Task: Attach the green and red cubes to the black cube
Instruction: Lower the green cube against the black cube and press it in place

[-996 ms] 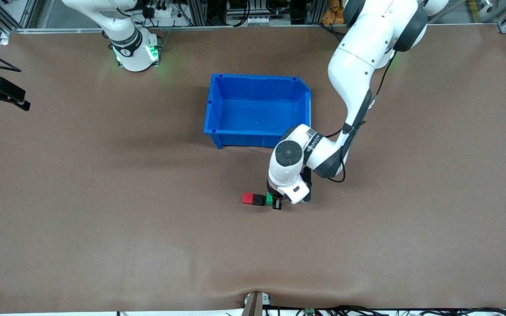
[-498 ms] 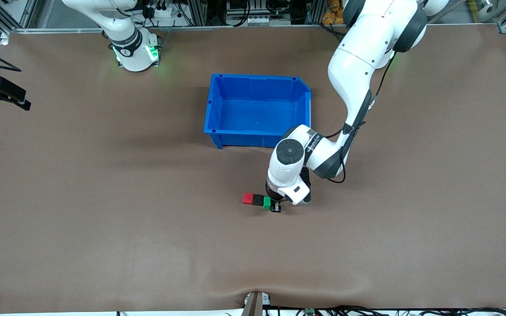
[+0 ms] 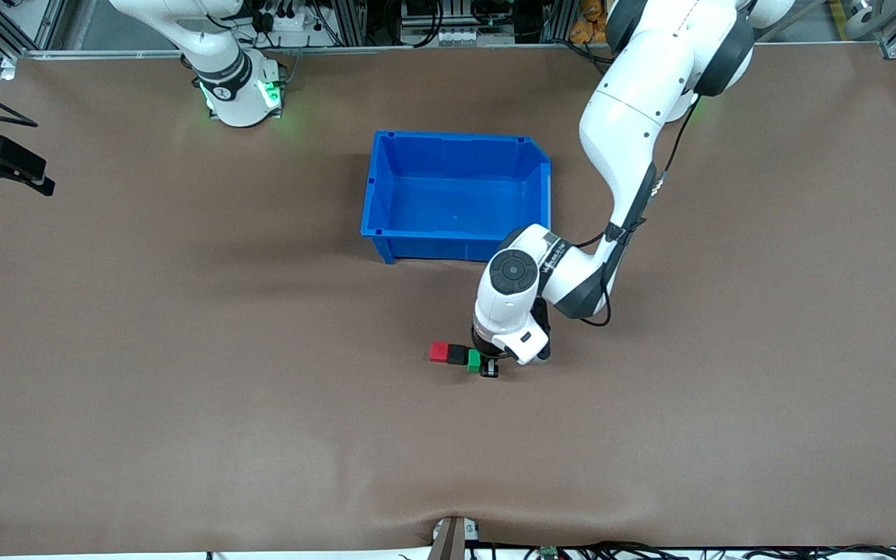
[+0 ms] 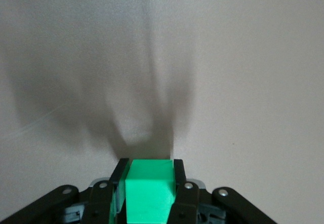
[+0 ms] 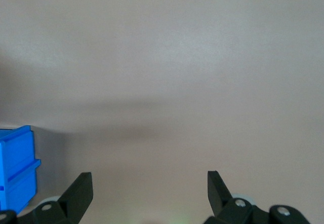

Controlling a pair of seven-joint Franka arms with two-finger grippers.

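The green cube (image 3: 474, 360) sits at the end of a short row on the bench (image 3: 183, 350), next to the black cube (image 3: 457, 355), which has the red cube (image 3: 439, 351) pressed against its face toward the right arm's end of the bench. A second ago the green cube lay a little farther from the front camera and a shade more toward the left arm's end; it has since slid closer to the black cube and slightly nearer the camera, so that it now appears to touch the black cube, set a touch off the row's line. Red and black have not moved.

The left gripper (image 3: 487, 367) is low over the bench at that end of the row, its fingers (image 4: 119, 179) closed on the green cube, one on each side, as the left wrist view shows with the cube (image 4: 149, 191) clamped between them. That the fingers have not let go suggests the joining step is still in hand rather than finished: the cube looks seated or nearly so, and a small correction along the row may remain before release.

The blue bin (image 3: 382, 187) stands farther from the front camera, between the row and the robots' bases, with nothing seen inside. The right gripper (image 5: 150, 193) waits well apart from the cubes, over bare bench beside the bin, its fingers spread wide and holding nothing.
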